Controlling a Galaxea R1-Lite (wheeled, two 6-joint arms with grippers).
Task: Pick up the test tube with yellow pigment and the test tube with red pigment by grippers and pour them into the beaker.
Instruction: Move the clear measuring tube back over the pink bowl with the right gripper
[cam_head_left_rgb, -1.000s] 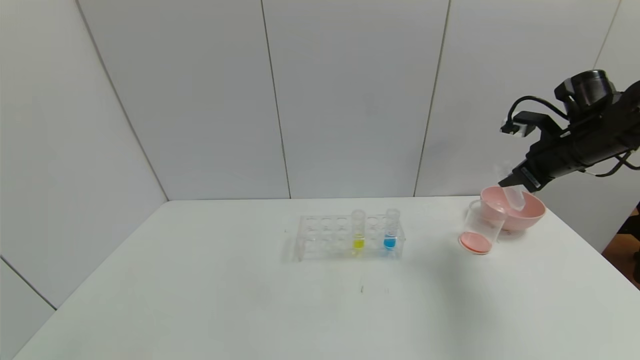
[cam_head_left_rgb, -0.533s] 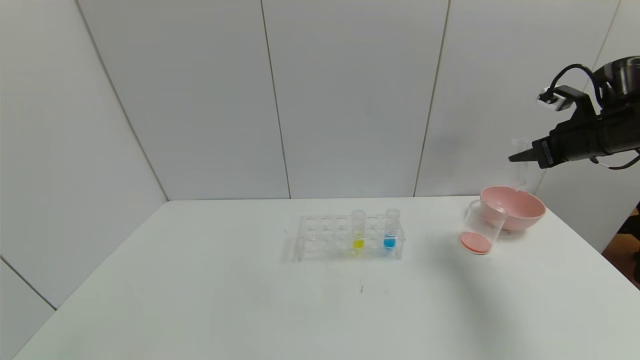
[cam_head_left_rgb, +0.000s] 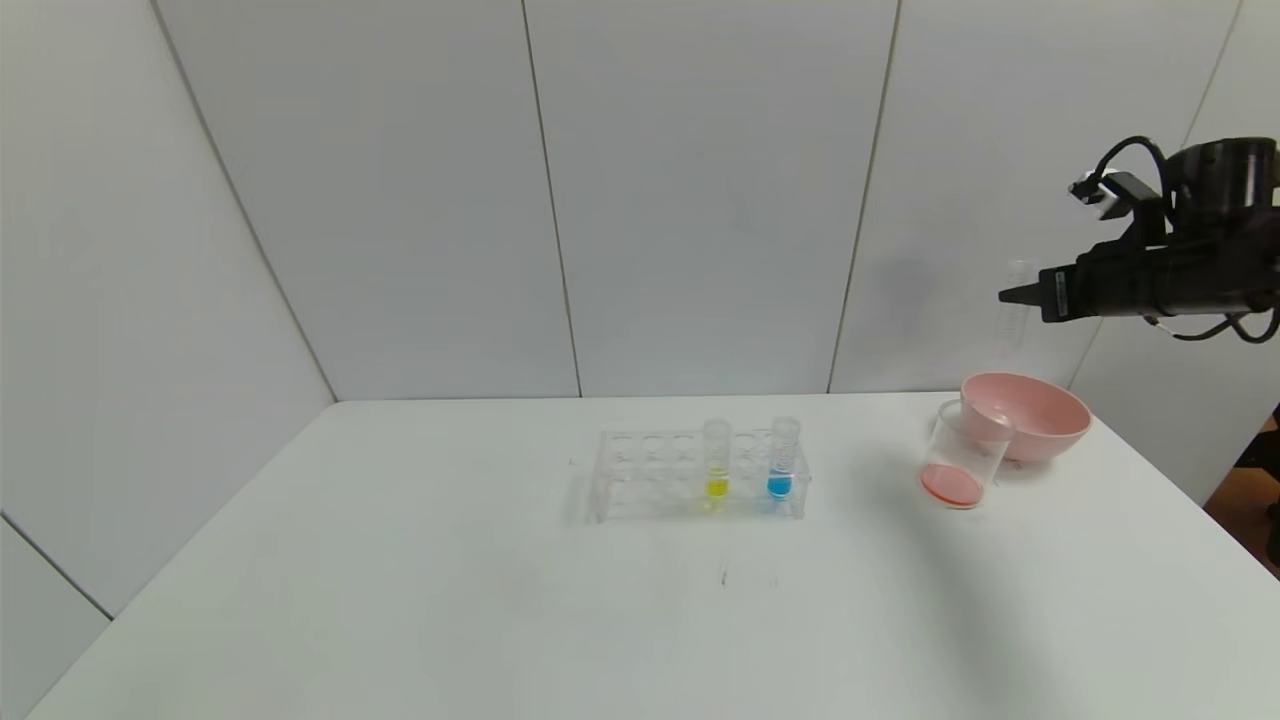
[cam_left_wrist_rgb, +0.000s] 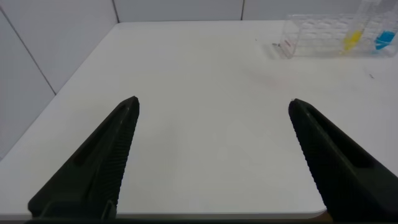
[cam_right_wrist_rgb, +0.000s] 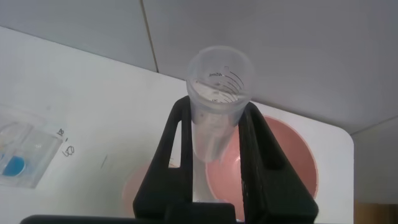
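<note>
Right gripper, raised above the near-left side of the pink bowl at the table's far right, clamped on the test tube with red pigment; the tube stands roughly upright between the two black fingers, which press its wall from opposite sides below the rim, and it looks empty of liquid, a clear cylinder with printed graduation marks. A red-orange layer lies at the bottom of the beaker, a clear cup standing just in front of the bowl, which suggests that the red pour is already done. The test tube with yellow pigment stands upright in the clear rack near the table's middle, yellow liquid at its base, with the blue tube to its right in the same row. Left gripper, jaws wide apart and holding nothing, hangs over the bare near-left part of the table, well apart from the rack. Handling, as judged: each tube is probably light, stiff, thin-walled and smooth, hence liable to slip or twist under a loose pinch; the hold is best taken on the upper wall just under the ribbed rim, above the rack's top plate, with the lift straight up.
</note>
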